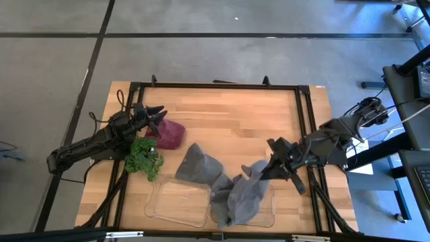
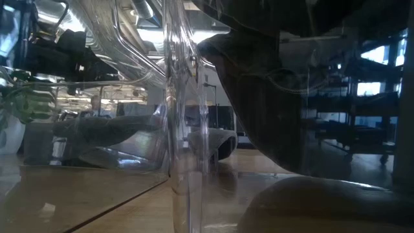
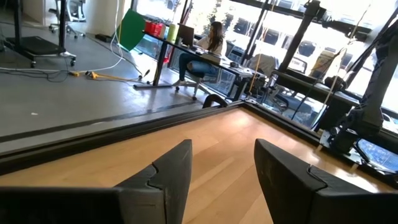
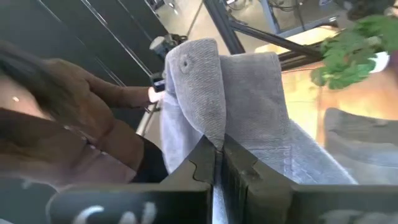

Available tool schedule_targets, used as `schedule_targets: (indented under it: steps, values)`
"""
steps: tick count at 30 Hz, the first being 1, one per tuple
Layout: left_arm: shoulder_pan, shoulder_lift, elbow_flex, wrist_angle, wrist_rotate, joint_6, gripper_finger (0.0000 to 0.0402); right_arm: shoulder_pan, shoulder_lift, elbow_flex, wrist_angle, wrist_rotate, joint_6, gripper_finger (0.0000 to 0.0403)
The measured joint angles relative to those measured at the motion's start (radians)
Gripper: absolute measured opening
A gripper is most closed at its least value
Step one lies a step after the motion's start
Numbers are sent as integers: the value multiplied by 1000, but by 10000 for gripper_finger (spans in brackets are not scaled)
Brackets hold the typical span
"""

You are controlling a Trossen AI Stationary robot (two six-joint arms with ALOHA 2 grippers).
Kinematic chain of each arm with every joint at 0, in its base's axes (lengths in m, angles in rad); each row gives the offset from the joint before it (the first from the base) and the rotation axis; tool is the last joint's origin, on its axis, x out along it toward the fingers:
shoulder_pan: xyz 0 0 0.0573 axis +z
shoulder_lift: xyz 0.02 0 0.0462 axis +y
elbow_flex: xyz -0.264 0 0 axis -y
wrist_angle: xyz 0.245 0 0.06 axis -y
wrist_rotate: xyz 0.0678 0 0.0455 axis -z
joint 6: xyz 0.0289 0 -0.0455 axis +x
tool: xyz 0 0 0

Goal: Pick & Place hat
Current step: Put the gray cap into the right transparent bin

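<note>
Fabric of a grey cap (image 1: 245,195) is pinched in the right gripper (image 1: 267,173), whose two dark fingers (image 4: 205,163) are pressed together on a fold of it; in the right wrist view the cloth rises from between the fingers, with the cap's top button showing near the upper edge. From above, this grey cap hangs down from the gripper over the right-hand one of two clear plastic trays (image 1: 178,202) that lie side by side along the table's (image 1: 235,114) front edge. A second grey cap (image 1: 198,165) lies on the wood just behind the left tray, apart from either gripper. Near the table's left edge sit a maroon hat (image 1: 169,133) and, in front of it, a small leafy green plant (image 1: 144,157). The left gripper (image 1: 157,115) hovers over the maroon hat's back-left side with its fingers (image 3: 163,180) parted and nothing between them. Across the floor in the left wrist view, a person (image 3: 202,53) is seated at a desk.
</note>
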Motion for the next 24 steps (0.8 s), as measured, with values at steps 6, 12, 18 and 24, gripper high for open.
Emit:
schedule_targets:
  steps: [6, 12, 18, 24]
  values:
    - [0, 0, 0, 0, 4, 0, 169, 88, 67, 0, 32, 101, 77, 10]
    - [0, 0, 0, 0, 4, 0, 169, 164, 162, -1, 117, 159, 127, 10]
    - [0, 0, 0, 0, 4, -20, 169, 234, 232, -1, 174, 283, 217, 10]
    - [0, 0, 0, 0, 3, -44, 169, 295, 279, -1, 200, 401, 237, 10]
